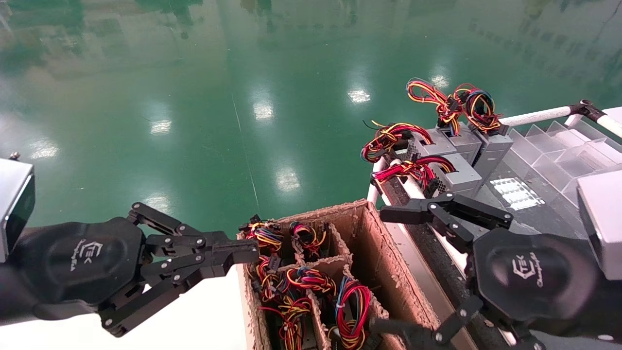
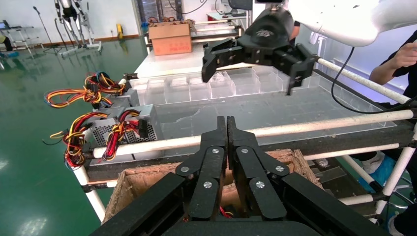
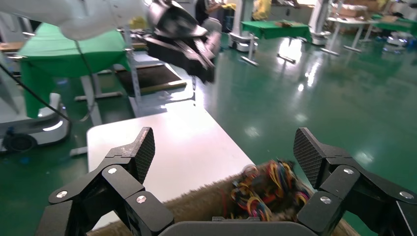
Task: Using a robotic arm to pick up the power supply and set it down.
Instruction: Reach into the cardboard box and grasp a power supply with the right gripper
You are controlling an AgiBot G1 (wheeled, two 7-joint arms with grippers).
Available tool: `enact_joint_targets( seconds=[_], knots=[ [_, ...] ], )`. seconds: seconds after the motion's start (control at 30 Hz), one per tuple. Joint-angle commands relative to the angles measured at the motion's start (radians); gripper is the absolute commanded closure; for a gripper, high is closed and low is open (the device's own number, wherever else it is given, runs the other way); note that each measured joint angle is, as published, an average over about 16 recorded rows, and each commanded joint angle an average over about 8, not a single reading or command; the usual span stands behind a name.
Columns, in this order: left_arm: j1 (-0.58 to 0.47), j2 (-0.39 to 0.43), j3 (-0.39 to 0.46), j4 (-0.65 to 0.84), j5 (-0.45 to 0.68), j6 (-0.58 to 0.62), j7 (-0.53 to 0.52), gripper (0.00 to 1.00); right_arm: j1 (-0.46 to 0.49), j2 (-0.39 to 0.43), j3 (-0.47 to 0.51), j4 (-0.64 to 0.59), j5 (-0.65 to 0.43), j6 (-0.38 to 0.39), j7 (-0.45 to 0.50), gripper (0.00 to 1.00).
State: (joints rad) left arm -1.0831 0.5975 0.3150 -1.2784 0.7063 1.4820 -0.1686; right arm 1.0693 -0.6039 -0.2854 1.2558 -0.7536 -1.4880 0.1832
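Green glossy floor spreads beyond the cardboard box.

A brown cardboard box with dividers sits low between a white desk and a pipe-framed rack. Wire bundles of red, yellow and blue fill most of its compartments. Clear plastic bins line the rack's far side. The glossy green floor reflects ceiling lights.
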Motion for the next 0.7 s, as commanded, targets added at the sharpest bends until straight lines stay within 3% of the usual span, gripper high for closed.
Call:
enact_joint_targets(
  seconds=[0.03, 0.2, 0.47, 0.7],
  knots=[
    [0.000, 0.000, 0.000, 0.000, 0.000, 0.000, 0.000, 0.00, -0.005, 0.002, 0.001, -0.007, -0.002, 0.003, -0.005, 0.00],
    [0.000, 0.000, 0.000, 0.000, 0.000, 0.000, 0.000, 0.00, 0.010, 0.010, -0.027, -0.052, -0.065, 0.007, 0.014, 0.00],
    [0.000, 0.000, 0.001, 0.000, 0.000, 0.000, 0.000, 0.00, 0.111, -0.035, -0.142, -0.165, -0.258, -0.032, 0.074, 0.00],
    [0.000, 0.000, 0.001, 0.000, 0.000, 0.000, 0.000, 0.00, 0.207, -0.129, -0.232, -0.308, -0.414, -0.060, 0.011, 0.00]
  ],
)
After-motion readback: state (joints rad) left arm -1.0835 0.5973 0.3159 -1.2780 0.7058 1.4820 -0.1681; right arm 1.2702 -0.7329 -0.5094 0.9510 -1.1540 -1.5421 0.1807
